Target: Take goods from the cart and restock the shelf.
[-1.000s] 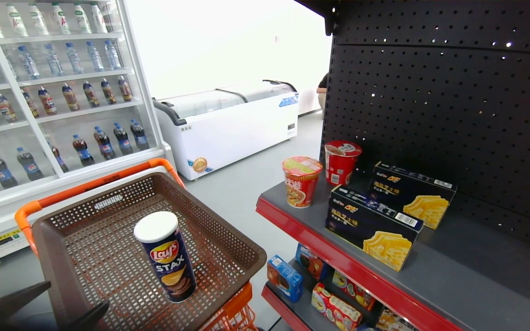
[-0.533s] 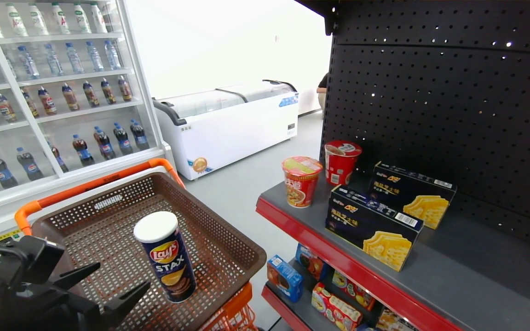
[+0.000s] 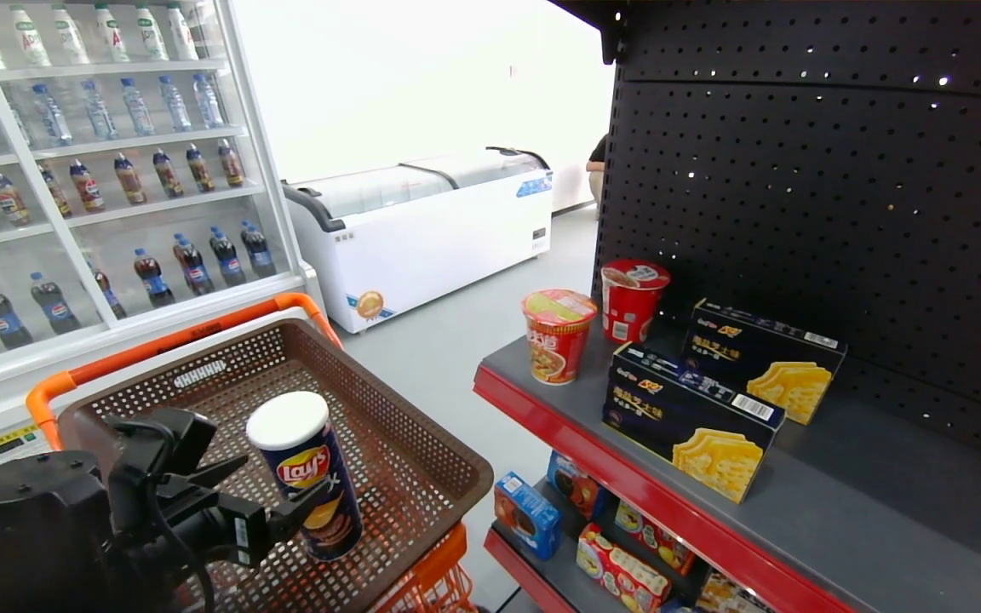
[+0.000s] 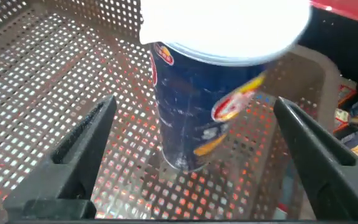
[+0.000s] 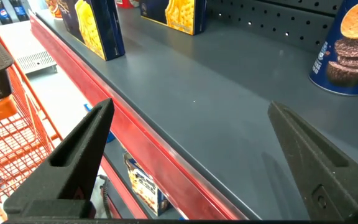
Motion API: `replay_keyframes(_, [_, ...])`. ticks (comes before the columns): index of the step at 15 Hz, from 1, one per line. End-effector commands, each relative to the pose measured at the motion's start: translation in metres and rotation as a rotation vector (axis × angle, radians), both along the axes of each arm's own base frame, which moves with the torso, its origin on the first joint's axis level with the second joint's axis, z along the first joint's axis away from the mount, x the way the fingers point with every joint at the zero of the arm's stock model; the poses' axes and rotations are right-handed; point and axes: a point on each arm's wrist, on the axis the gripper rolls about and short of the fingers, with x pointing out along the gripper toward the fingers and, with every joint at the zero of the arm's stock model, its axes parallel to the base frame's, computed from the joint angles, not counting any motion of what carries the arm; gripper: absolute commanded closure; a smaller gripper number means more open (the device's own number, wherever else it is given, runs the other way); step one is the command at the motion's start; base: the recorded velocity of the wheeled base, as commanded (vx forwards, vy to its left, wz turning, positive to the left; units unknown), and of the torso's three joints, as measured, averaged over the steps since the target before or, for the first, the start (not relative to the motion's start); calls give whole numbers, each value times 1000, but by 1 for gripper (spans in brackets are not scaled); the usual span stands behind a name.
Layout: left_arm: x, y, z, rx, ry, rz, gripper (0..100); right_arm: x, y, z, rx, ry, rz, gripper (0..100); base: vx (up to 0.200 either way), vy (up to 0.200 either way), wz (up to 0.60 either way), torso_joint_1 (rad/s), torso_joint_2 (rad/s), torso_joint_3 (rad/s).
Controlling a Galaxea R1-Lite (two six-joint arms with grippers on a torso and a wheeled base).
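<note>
A can is seen upright on the floor of the brown basket, at about 7 o'clock in the head view. The basket is carried on the orange cart. The left gripper is held at the can's mid-height, brought in from 8 o'clock. Its fingers are spread wide, one to each side of the can. In the left wrist view a gap is seen between each finger and the can, so nothing is gripped.

The shelf is found at 3 to 4 o'clock of the cart. Two cups, one yellow-topped and one red, are placed at its 10 o'clock end. Two dark boxes are stood just beside them, toward 4 o'clock.

The right gripper is held above the red front edge of the shelf, fingers spread wide with nothing between them. A blue tub is seen on the shelf beyond it, well apart from the boxes.
</note>
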Motion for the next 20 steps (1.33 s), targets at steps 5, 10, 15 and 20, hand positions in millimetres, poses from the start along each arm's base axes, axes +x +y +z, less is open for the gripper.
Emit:
replay_keyframes(5, [30, -8, -30, 9, 71, -17, 0, 0, 0, 0, 0, 0, 1, 0, 0, 0, 0, 0, 0, 0])
replay_keyframes(10, [56, -20, -31, -5, -24, -47, 0, 0, 0, 0, 0, 0, 1, 0, 0, 0, 0, 0, 0, 0])
replay_keyframes(15, [58, -29, -35, -5, -16, -77, 0, 0, 0, 0, 0, 1, 1, 0, 0, 0, 0, 0, 0, 0])
replay_keyframes(20, [54, -28, -27, -12, -25, -76, 100, 0, 0, 0, 0, 0, 1, 0, 0, 0, 0, 0, 0, 0])
